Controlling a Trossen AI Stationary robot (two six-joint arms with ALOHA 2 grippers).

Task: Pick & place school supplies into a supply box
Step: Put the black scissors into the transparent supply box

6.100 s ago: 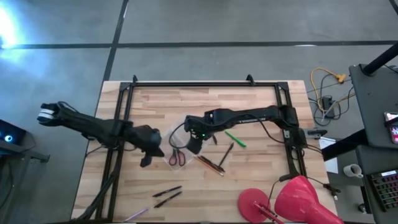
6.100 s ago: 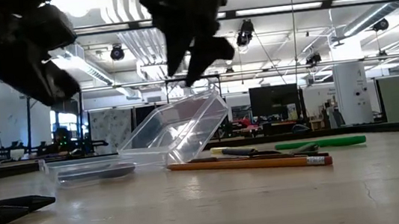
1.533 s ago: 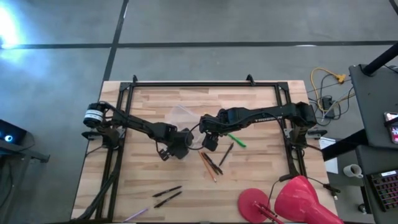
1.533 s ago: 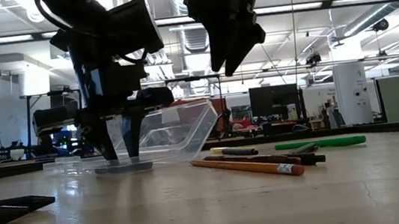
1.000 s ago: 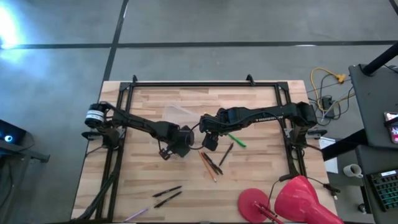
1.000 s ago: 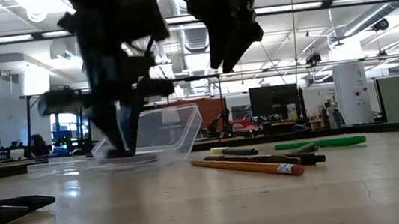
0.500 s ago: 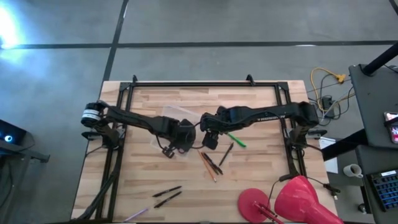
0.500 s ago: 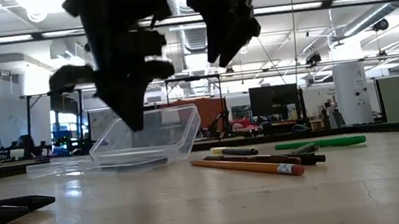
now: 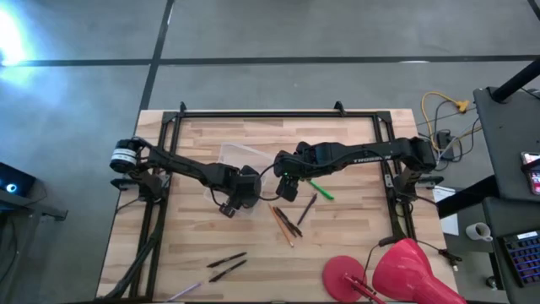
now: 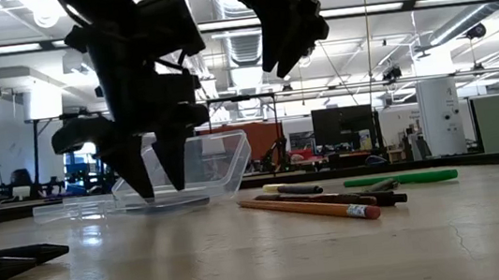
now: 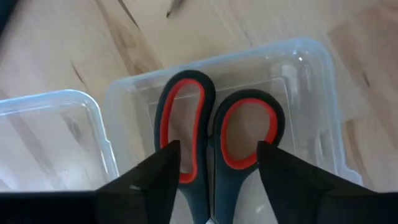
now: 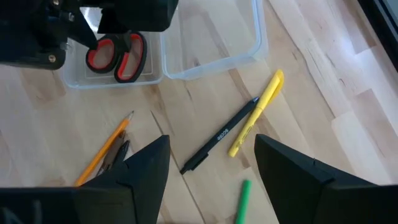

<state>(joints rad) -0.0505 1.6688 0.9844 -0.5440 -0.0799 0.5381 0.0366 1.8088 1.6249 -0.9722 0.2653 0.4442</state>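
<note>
- Your left gripper (image 10: 152,175) was low over the box (image 12: 118,68), and its jaws stood apart, with nothing clamped between them.
- The scissors (image 11: 214,146) lay flat inside the box, and in the left wrist view their two red handle loops showed between the two open fingers (image 11: 155,177).
- The clear lid (image 11: 53,140) stood open, tilted up off the table (image 9: 354,245), joined to the box on one side.
- Your right gripper (image 10: 288,46) hung higher than the left one, just beside the box, with its jaws also apart and empty.
- Under the right jaws, on the table, lay a black pen (image 12: 219,138) and a yellow pen (image 12: 258,111), touching each other near their tips.
- A green pen (image 12: 242,200) lay close to these two, between the right fingers in the wrist view.
- An orange pencil (image 12: 106,149) lay near the box on the side of the right jaws, with a dark pen (image 12: 118,154) just beside it.
- More dark pens (image 9: 226,264) lay well apart from both grippers, at the near edge of the table.
- A big red object (image 9: 396,272) stood at the table corner, far from the jaws.
</note>
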